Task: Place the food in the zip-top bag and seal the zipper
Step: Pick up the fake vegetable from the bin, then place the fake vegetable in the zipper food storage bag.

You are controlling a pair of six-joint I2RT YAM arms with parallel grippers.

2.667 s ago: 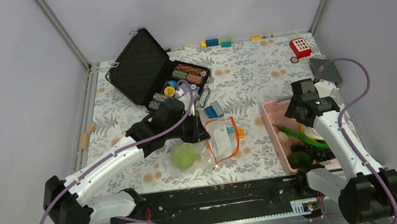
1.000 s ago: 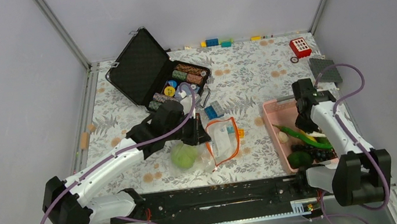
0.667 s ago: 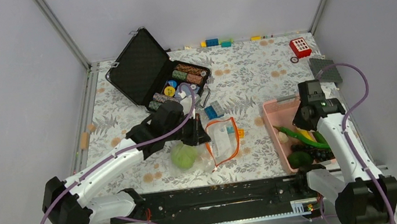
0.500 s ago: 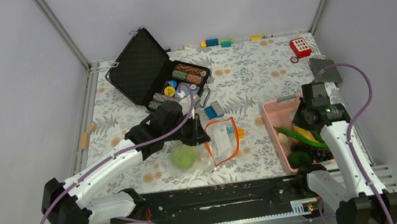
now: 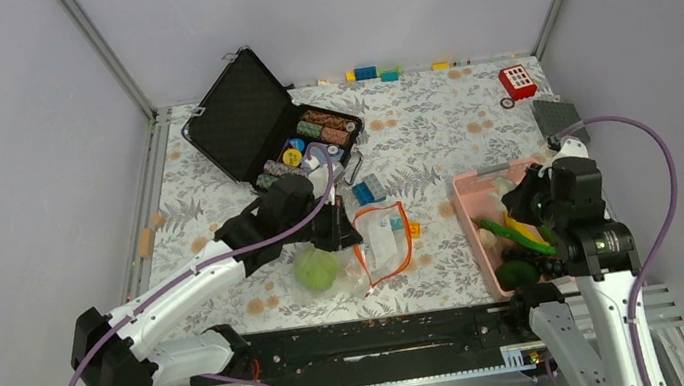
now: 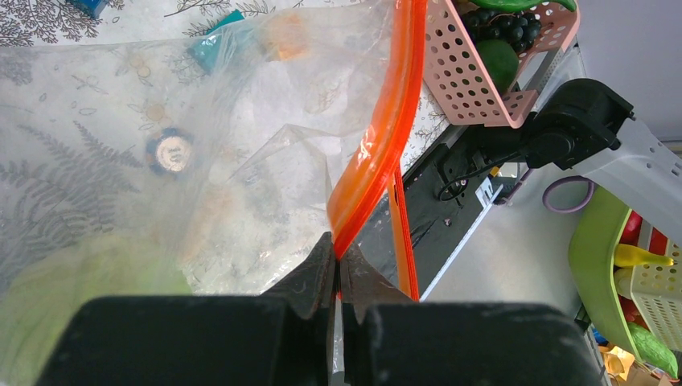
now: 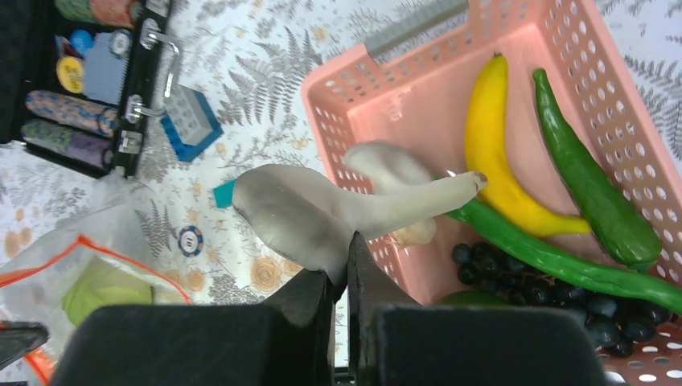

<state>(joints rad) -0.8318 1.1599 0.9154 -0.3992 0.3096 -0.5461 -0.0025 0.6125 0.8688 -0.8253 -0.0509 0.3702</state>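
Floral tablecloth below, the left gripper (image 6: 338, 251) pinches the orange zipper strip (image 6: 378, 153) of the bag (image 5: 380, 243) near six o'clock, cabbage (image 5: 316, 269) apparently inside. At four o'clock the right gripper (image 7: 346, 253) has risen from the basket (image 5: 473, 225), clamped on a white mushroom (image 7: 297, 213); carrying it to the bag seems next.

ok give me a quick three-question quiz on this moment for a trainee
1. True or false: the right gripper holds a banana.
2. What is the left gripper shut on? A a blue brick; B the orange zipper strip; C a poker chip.
3. Where do the dark grapes lie?
Key: 1 false, it holds a white mushroom. 2 B. 3 in the pink basket.
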